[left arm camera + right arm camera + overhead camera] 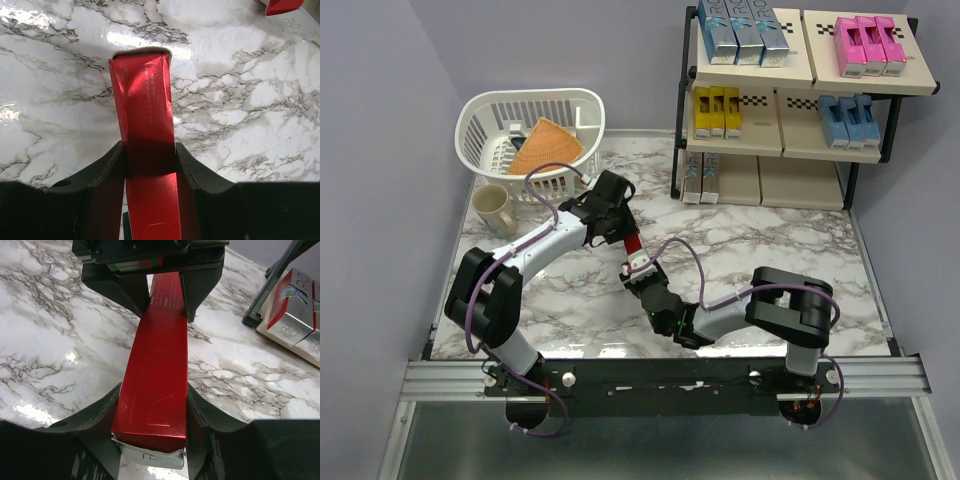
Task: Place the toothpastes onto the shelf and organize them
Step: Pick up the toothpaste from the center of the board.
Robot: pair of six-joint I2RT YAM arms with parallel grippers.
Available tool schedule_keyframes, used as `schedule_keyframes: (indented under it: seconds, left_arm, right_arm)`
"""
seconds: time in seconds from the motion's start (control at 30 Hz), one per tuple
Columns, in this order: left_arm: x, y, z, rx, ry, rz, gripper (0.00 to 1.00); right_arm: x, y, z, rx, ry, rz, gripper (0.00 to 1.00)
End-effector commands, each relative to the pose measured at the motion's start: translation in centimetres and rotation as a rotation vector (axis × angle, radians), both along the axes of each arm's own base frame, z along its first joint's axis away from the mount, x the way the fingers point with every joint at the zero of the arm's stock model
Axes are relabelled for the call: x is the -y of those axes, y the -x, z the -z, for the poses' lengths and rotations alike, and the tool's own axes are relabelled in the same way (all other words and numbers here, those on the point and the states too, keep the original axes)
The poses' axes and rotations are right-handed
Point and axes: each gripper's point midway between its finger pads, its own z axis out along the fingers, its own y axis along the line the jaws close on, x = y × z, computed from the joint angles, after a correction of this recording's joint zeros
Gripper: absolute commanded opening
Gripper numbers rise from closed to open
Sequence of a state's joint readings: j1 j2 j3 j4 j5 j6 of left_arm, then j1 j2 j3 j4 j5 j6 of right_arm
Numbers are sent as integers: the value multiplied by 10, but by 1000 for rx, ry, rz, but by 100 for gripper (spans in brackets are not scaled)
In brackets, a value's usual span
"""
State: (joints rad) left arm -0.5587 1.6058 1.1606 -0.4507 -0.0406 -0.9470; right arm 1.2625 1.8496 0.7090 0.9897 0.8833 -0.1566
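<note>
A red toothpaste carton (633, 246) hangs over the marble table between both arms. My left gripper (620, 225) is opening at its far end, letting go of it. My right gripper (638, 272) has its jaws against both sides of the near end (154, 410), shut on the carton (160, 365). The shelf (780, 150) at the back right holds silver-blue toothpastes (745, 30) and pink ones (868, 45) on top. Yellow (716, 110) and light blue (848, 120) cartons stand on the middle tier, and red-and-silver cartons (701, 180) on the bottom left.
A white plastic basket (582, 108) with an orange item (545, 148) inside stands at the back left. A beige mug (492, 205) sits just in front of it. The shelf's black leg (270, 287) and bottom cartons (292, 310) lie right of the held carton.
</note>
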Motion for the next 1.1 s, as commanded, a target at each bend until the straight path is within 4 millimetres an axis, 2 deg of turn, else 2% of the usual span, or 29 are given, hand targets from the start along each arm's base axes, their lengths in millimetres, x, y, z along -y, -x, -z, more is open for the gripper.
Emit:
schedule_keyframes:
  seconds: [0.0,0.07,0.1,0.17,0.2,0.27,0.33,0.37,0.4,0.47,0.53,0.57,0.63,0.67,0.7,0.83,0.87,0.9,0.97,1.0,1.07]
  left_arm:
    - [2,-6,-30,89,34,-6,49]
    - [3,-9,-36,118,21,23,57]
    - [2,-10,-37,123,9,30,69]
    - [-3,-12,-40,147,-41,67,79]
    - [-5,-15,-48,175,-52,69,84]
    - [-16,-22,-59,228,-105,61,89]
    - [-30,-31,-80,305,-133,27,94]
    - [-36,-33,-89,337,-148,10,96]
    - [-45,-33,-105,390,-168,3,99]
    - [-65,-38,-129,485,-220,-54,99]
    - [-86,-29,-154,590,-270,-68,99]
    - [-91,-29,-169,660,-272,-83,99]
    - [-109,-12,-186,758,-315,-76,99]
    - [-114,-9,-198,811,-308,-96,99]
    - [-128,3,-206,852,-322,-123,99]
    - [-156,30,-225,957,-377,-157,99]
    - [-160,34,-228,980,-397,-148,99]
    - [-165,43,-228,1006,-396,-151,99]
    - [-169,50,-230,1043,-392,-155,99]
    - [-173,56,-226,1058,-396,-151,99]
    - [-172,60,-225,1082,-382,-140,99]
  right_arm:
    - [12,-3,-3,10,6,79,44]
    - [12,-1,-5,1,-3,70,41]
    - [12,0,-5,-7,-7,66,36]
    - [12,6,-8,-47,-42,37,33]
    - [12,8,-7,-62,-55,27,30]
    - [12,12,-9,-92,-92,9,28]
    - [13,16,-16,-108,-126,-8,28]
    - [15,19,-13,-127,-115,-14,27]
    - [16,20,-21,-135,-143,-21,27]
    - [23,25,-14,-186,-165,-24,27]
    - [32,29,-18,-233,-239,-18,27]
    - [38,29,-14,-269,-231,-17,27]
    - [45,33,-11,-346,-282,-2,27]
    - [56,34,-16,-374,-302,-3,27]
    - [61,36,-17,-395,-322,-5,27]
    - [89,37,-24,-519,-473,12,26]
    - [103,35,-17,-552,-469,48,26]
    - [112,34,-29,-541,-512,56,26]
    - [135,31,-29,-556,-537,126,26]
    - [142,30,-43,-539,-585,128,26]
    - [170,25,-40,-560,-603,217,26]
